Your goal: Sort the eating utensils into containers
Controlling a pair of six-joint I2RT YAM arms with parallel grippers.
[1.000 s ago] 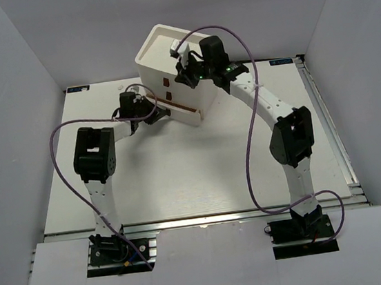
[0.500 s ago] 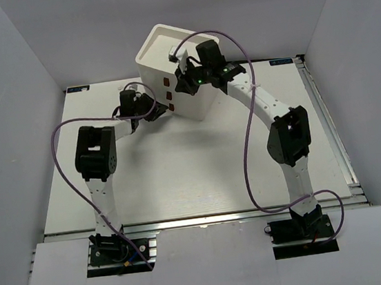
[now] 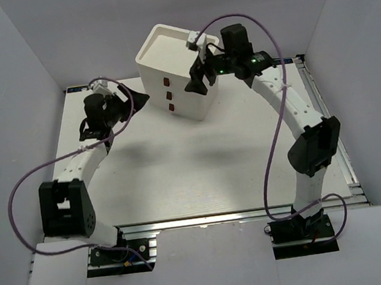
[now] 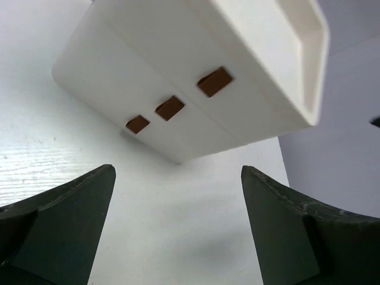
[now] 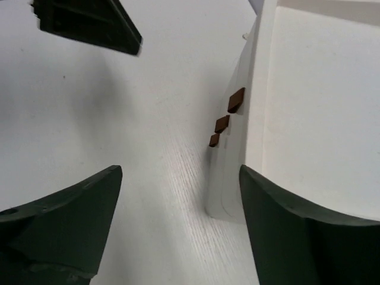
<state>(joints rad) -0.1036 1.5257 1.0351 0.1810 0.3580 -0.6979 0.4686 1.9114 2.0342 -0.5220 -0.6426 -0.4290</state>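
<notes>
The containers are the drawers of a boxy white unit (image 3: 184, 80) at the back of the table. All three drawers are pushed in, each with a dark red pull (image 3: 169, 95) on its front. No eating utensils show in any view. My left gripper (image 3: 139, 99) hangs open just left of the drawer fronts, apart from them, and looks at the three pulls (image 4: 170, 107). My right gripper (image 3: 196, 84) is open beside the unit's front right corner, holding nothing. Seen from the left wrist, the left gripper (image 4: 178, 172) has only bare table between its fingers. The right gripper (image 5: 180, 171) has table and the unit's bottom corner (image 5: 228, 196).
The unit's top is a shallow recessed tray (image 3: 165, 48). A finger of the left gripper (image 5: 89, 24) shows at the top left of the right wrist view. Purple cables loop off both arms. White walls close in the white table (image 3: 193, 163) on three sides.
The bottom drawer, pulled out a second ago, is now shut. Both grippers have opened. The left arm has drawn back to the left and the right gripper has moved right, off the unit.
</notes>
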